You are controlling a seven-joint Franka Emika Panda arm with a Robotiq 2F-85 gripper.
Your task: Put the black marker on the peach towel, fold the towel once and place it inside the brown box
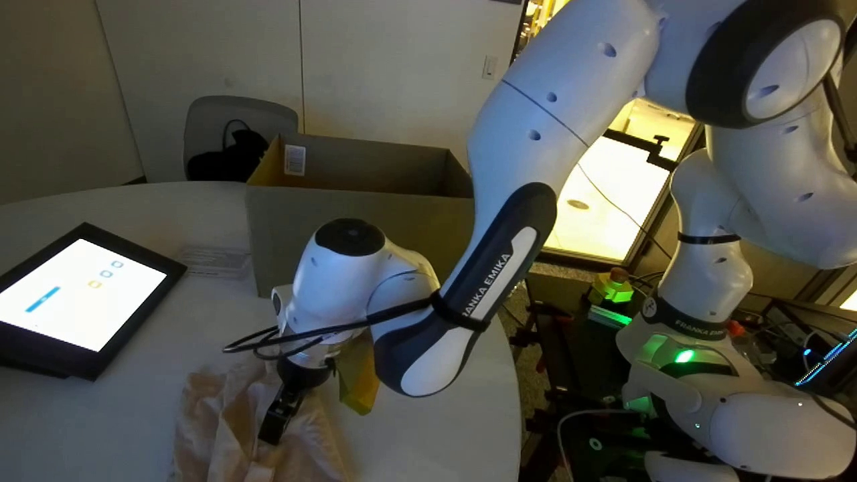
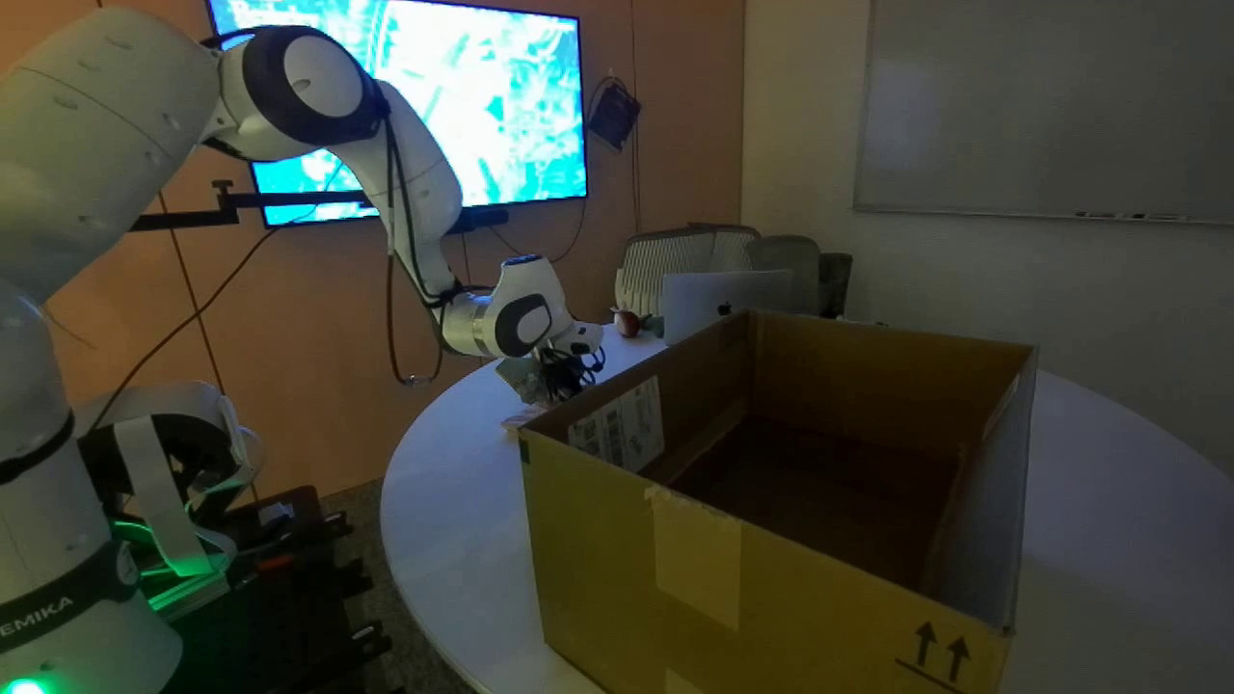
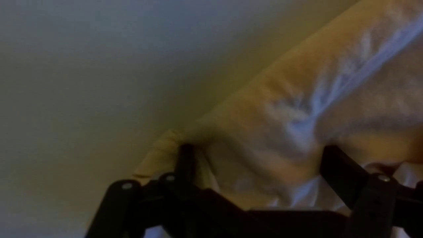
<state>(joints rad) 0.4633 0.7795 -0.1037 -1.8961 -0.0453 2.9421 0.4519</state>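
The peach towel [image 1: 214,428] lies crumpled on the white table in an exterior view; it also fills the right of the wrist view [image 3: 290,99]. My gripper [image 3: 259,148] is open, fingers apart, low over the towel's edge with cloth between the fingertips. In an exterior view the dark gripper [image 1: 278,418] points down onto the towel. The brown box [image 1: 288,227] stands open-topped behind the hand; it also shows in an exterior view [image 2: 617,559], where its visible inside holds nothing I can make out. The black marker is hidden or out of view.
A tablet-like screen [image 1: 87,294] lies on the table, with a clear flat item [image 1: 217,261] near the box. A yellow piece [image 1: 358,378] is beside the gripper. A laptop [image 2: 728,289] stands behind the box. The box walls rise close to the arm.
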